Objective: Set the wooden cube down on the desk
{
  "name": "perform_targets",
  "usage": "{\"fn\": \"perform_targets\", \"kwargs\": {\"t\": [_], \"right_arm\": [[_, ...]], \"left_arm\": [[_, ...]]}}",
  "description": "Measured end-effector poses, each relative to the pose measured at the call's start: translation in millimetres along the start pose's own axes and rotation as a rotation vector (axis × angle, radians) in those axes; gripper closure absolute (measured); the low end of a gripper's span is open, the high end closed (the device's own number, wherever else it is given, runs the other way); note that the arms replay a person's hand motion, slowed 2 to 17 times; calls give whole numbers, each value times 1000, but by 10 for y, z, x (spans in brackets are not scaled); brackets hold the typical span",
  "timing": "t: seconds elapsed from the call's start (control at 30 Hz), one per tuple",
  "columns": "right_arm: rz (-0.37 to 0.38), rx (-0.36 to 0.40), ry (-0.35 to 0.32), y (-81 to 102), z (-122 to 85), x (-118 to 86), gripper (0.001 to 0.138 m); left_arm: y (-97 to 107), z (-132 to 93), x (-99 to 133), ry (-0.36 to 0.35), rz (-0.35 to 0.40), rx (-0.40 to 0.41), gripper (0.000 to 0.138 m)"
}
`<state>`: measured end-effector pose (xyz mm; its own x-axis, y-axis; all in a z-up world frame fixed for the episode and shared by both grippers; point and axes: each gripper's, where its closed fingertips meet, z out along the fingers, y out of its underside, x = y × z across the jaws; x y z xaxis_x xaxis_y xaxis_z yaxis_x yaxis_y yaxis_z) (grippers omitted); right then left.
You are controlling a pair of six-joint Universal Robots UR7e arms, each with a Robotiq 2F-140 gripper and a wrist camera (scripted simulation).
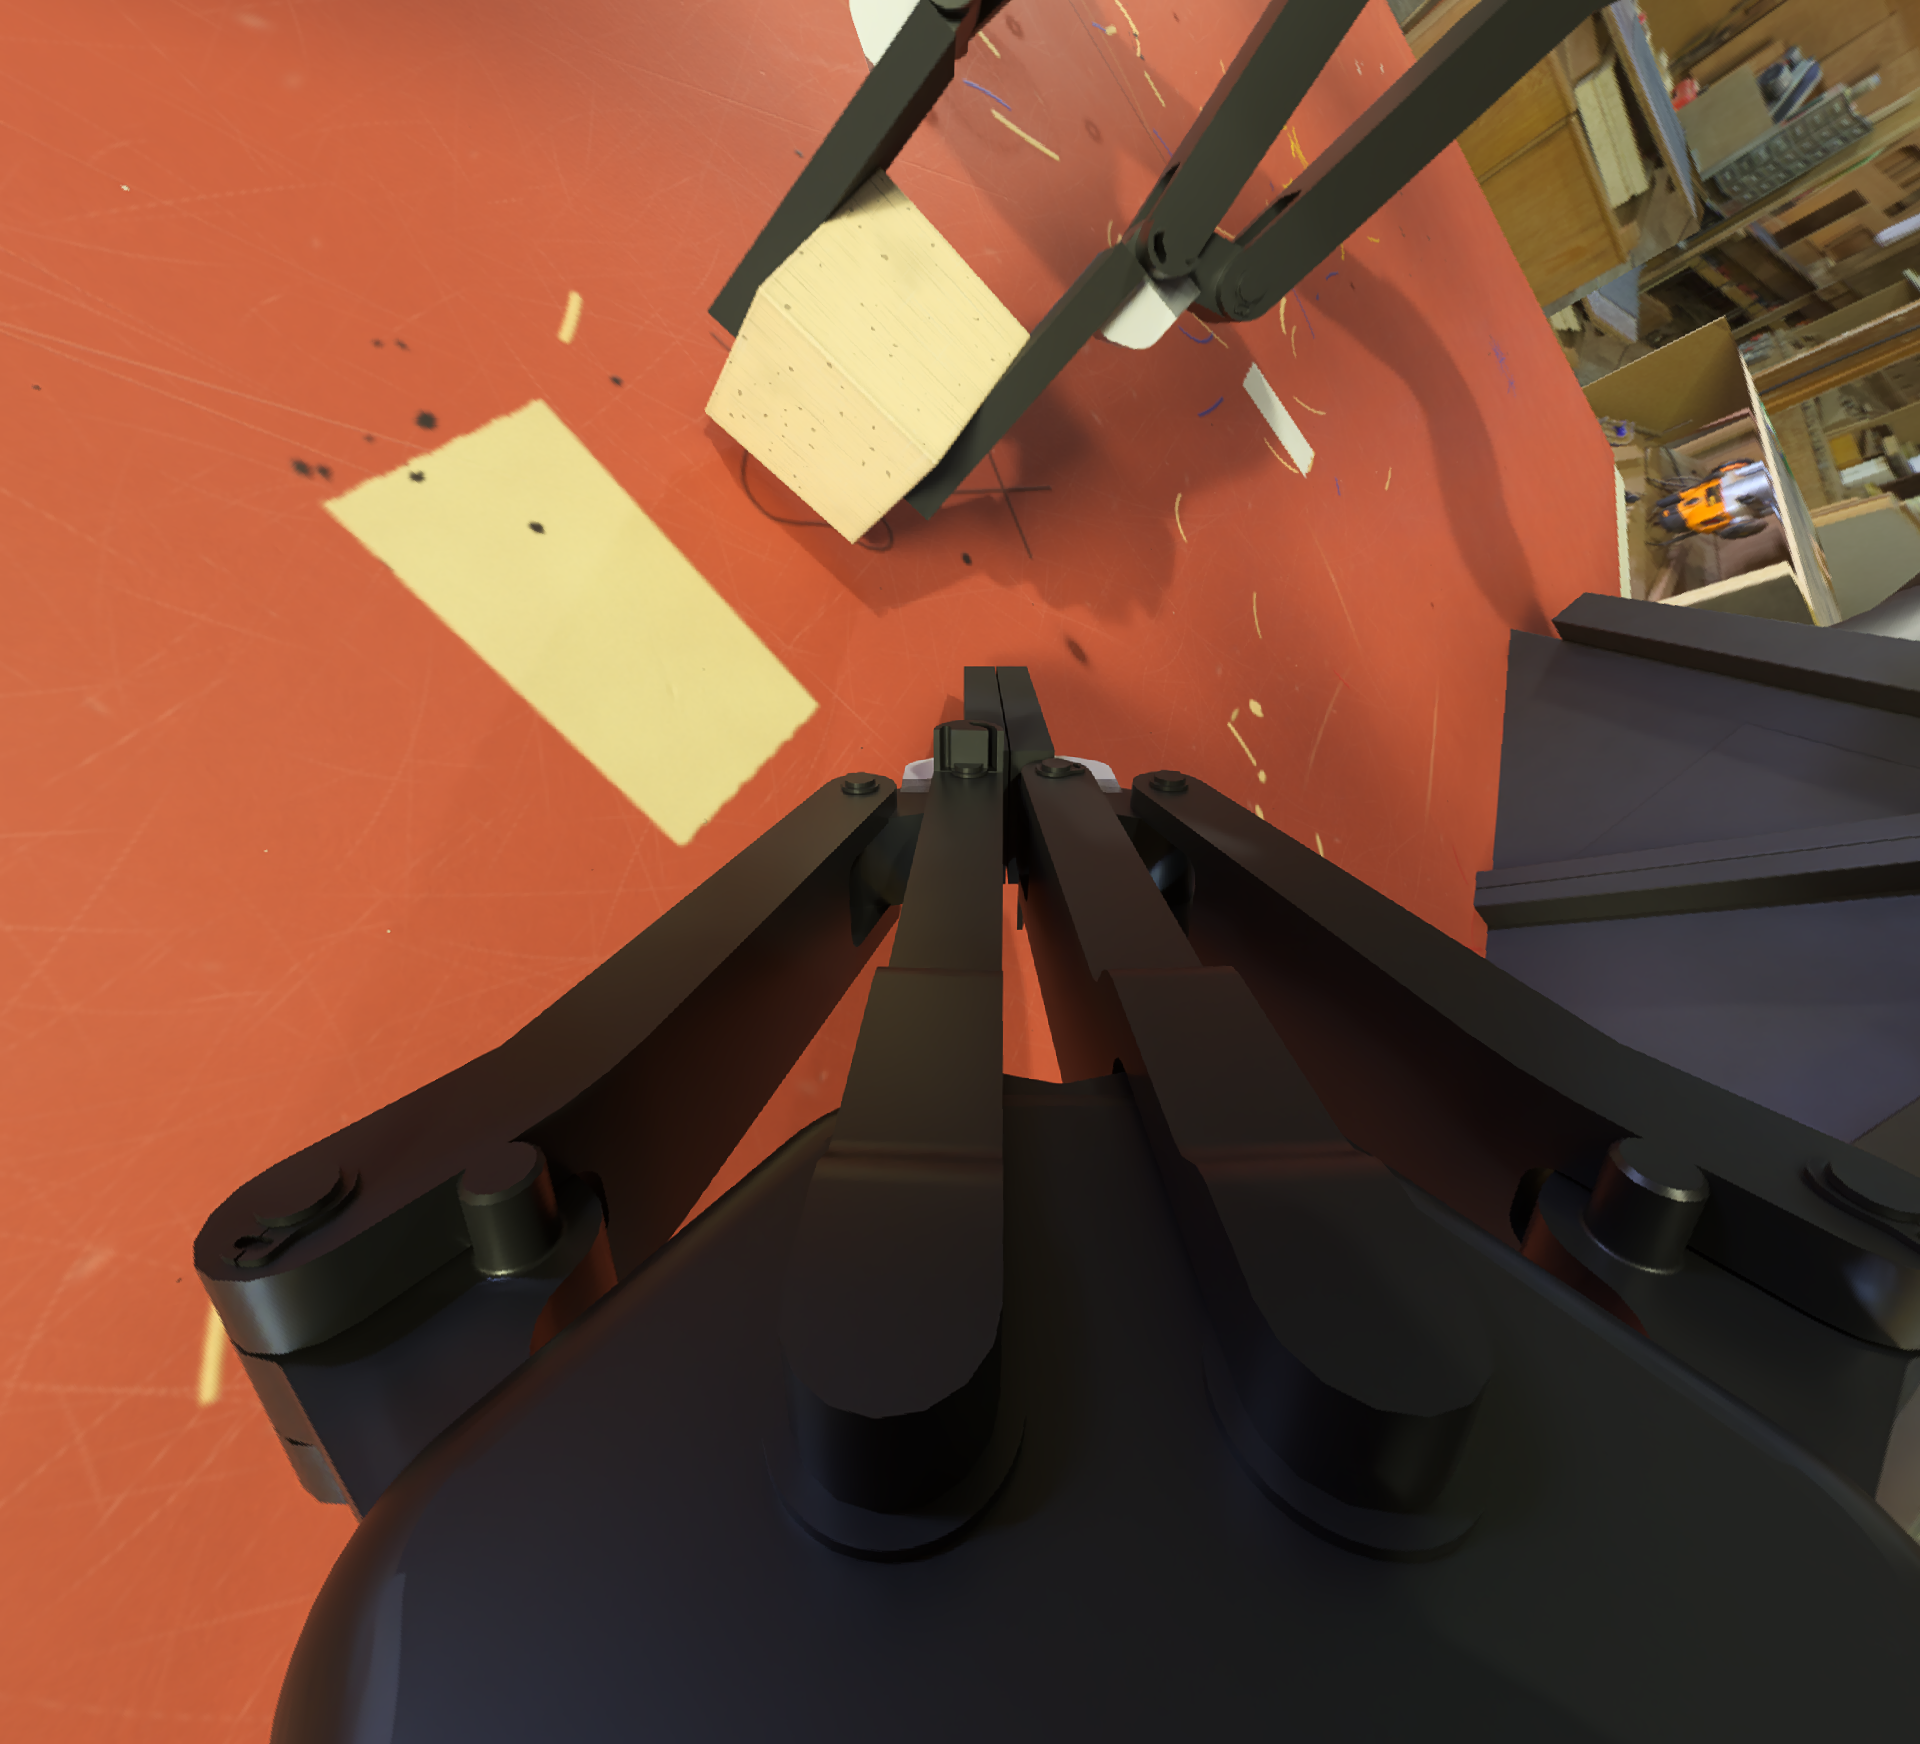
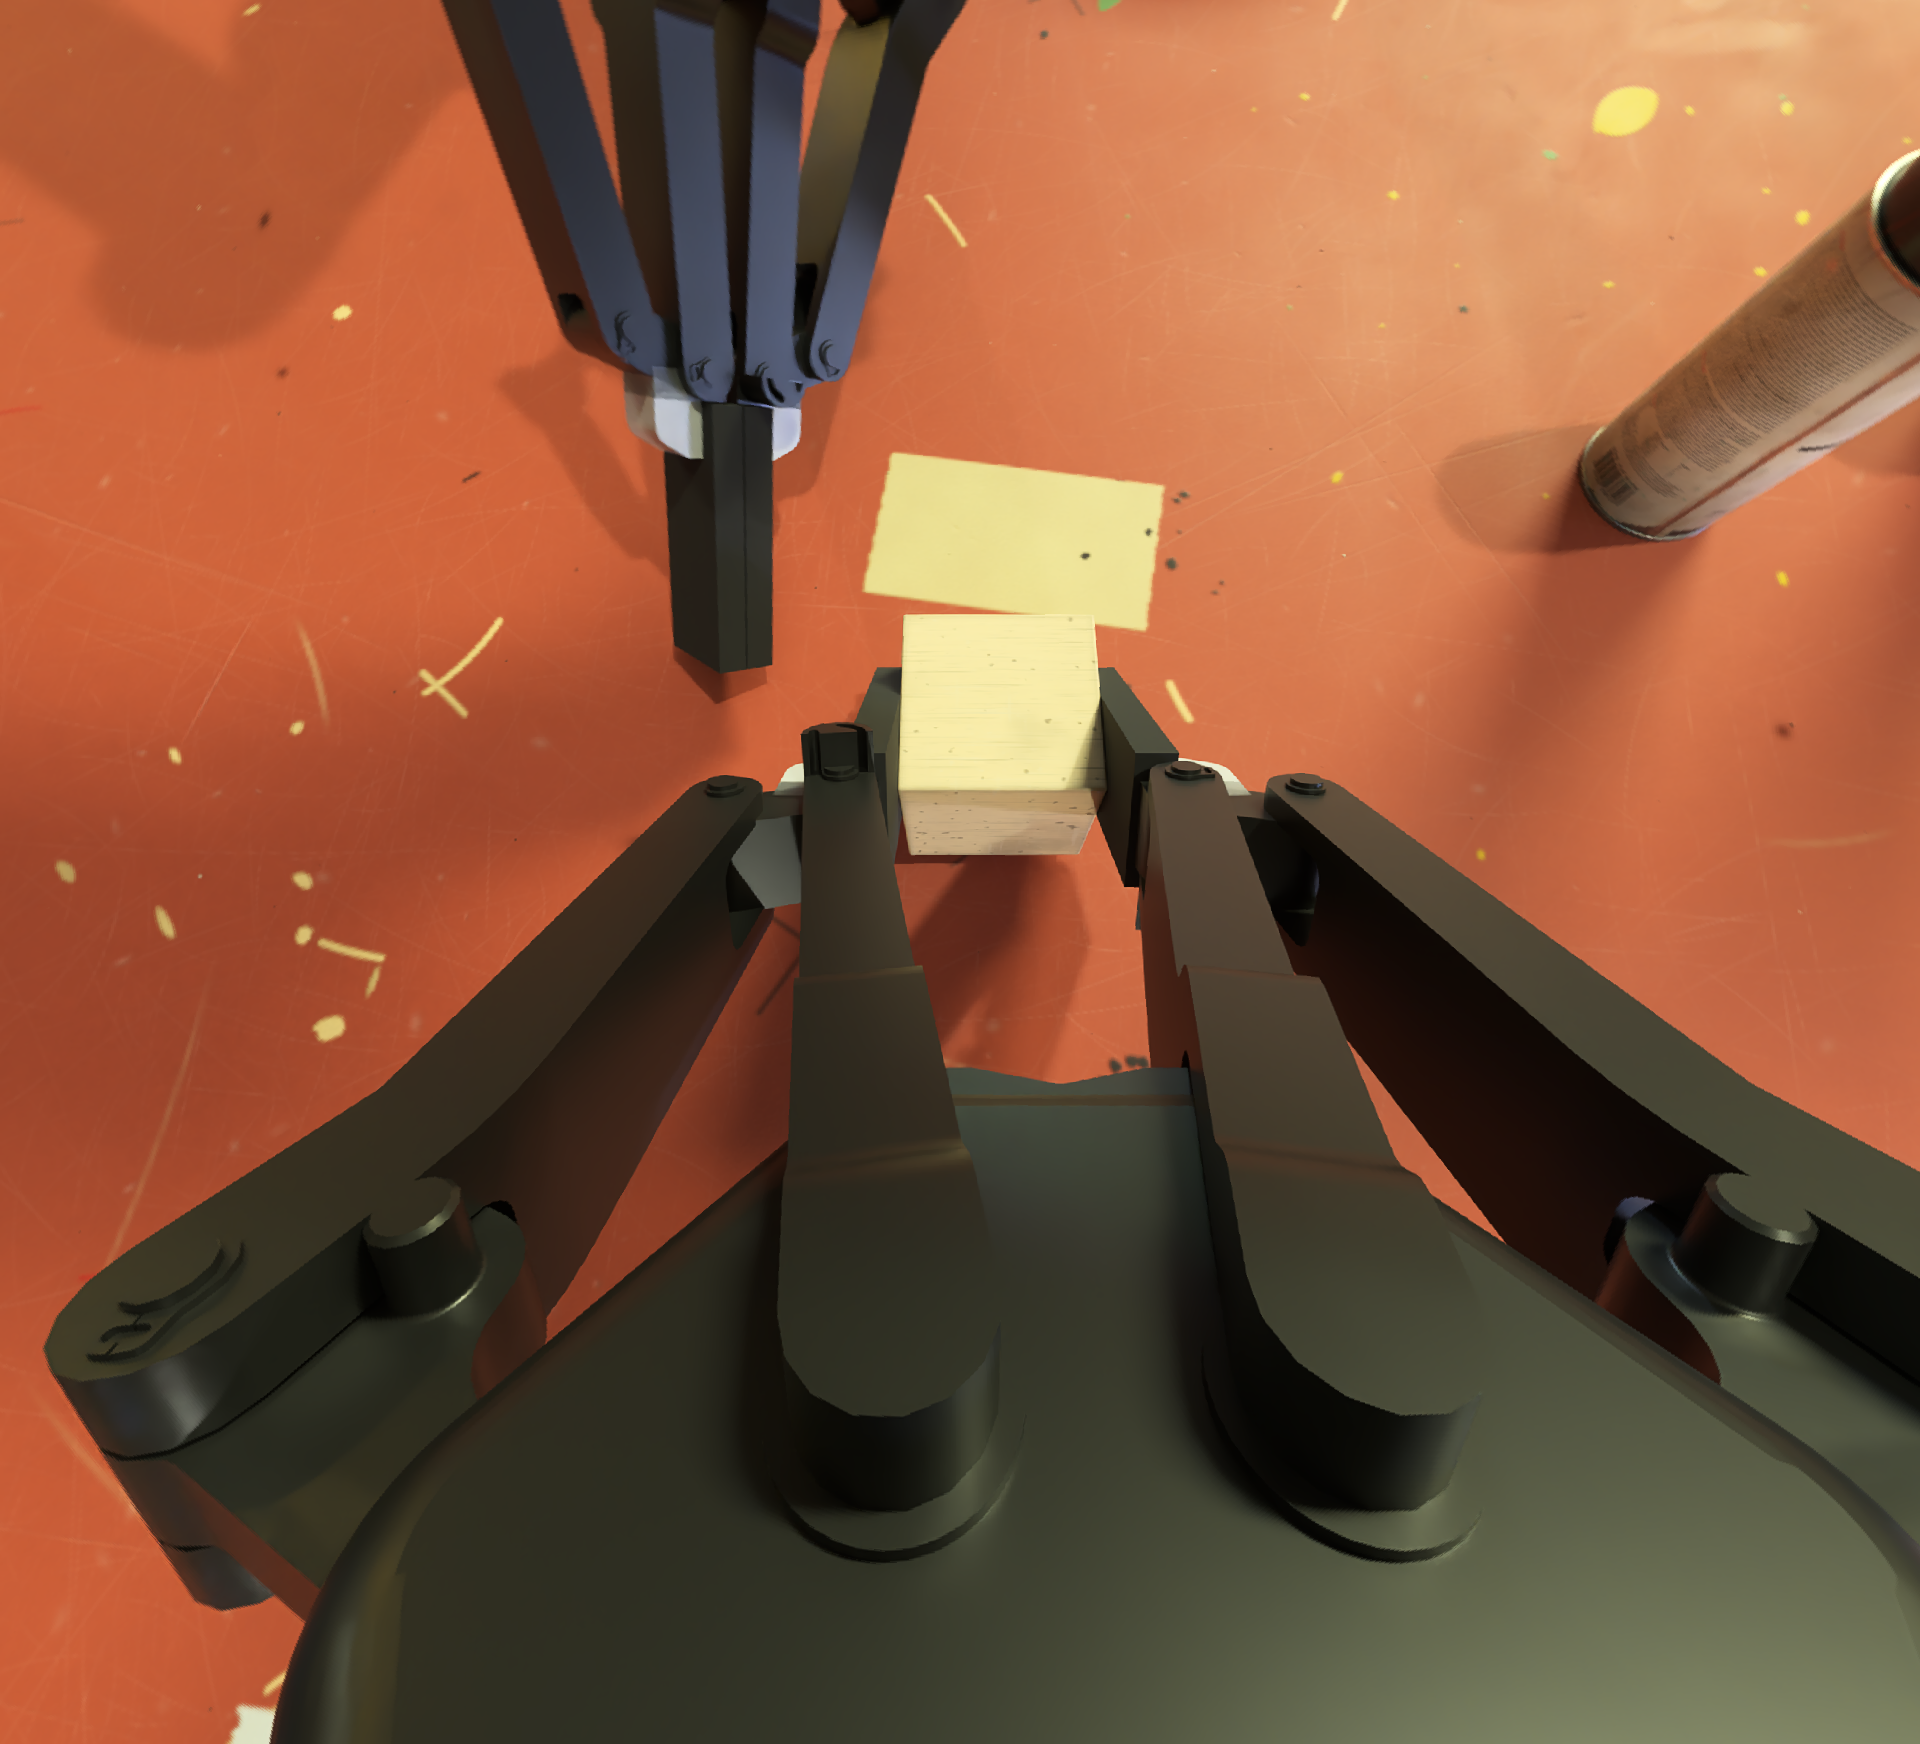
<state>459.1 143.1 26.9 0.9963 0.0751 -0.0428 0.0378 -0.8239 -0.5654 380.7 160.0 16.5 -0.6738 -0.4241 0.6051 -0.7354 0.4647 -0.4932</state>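
So my right gripper (image 2: 997,738) has its jaws clamped on the wooden cube (image 2: 995,730), one finger flat on each side, cube sitting right between the tips. It's angled down at the orange worktop (image 2: 1403,759), and I can't tell if the cube touches it. My left gripper (image 1: 1004,707) hangs nearby with jaws pressed together, holding nothing. The cube's pale, light-grained wood with tiny dark specks. Just past it lies a cream paper patch (image 2: 1013,541); a spray can (image 2: 1756,375) stands off to the side.
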Motion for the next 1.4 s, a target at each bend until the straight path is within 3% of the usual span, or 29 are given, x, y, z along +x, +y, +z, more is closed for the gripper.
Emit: {"fn": "perform_targets", "kwargs": {"t": [0.33, 0.47, 0.67, 0.8, 0.9, 1.1, 1.2, 1.3, 1.4], "right_arm": [[-143, -37, -45, -31, 61, -303, 95], [-110, -26, -30, -24, 36, -223, 95], [14, 23, 34, 40, -4, 92, 95], [64, 63, 2, 52, -47, 112, 95], [40, 60, -26, 61, -34, 27, 95], [-132, -24, -86, 111, -44, -337, 95], [-181, -55, -77, 145, -58, -397, 95], [-161, -57, -55, 182, -97, -344, 95], [-84, -33, -18, 226, -143, -177, 95]], "left_arm": [[1, 1, 2, -12, 15, 5, 138], [1, 1, 2, -8, 14, 4, 138], [0, 1, 2, 3, 9, -2, 138], [-1, 1, 1, 5, 9, -3, 138], [-1, 1, 1, 2, 8, 0, 138], [-3, 1, 0, -4, 2, 7, 138], [-3, 2, -1, -4, -1, 8, 138], [-3, 2, -1, -2, -2, 6, 138], [-4, 2, -1, 1, -2, 3, 138]]}}
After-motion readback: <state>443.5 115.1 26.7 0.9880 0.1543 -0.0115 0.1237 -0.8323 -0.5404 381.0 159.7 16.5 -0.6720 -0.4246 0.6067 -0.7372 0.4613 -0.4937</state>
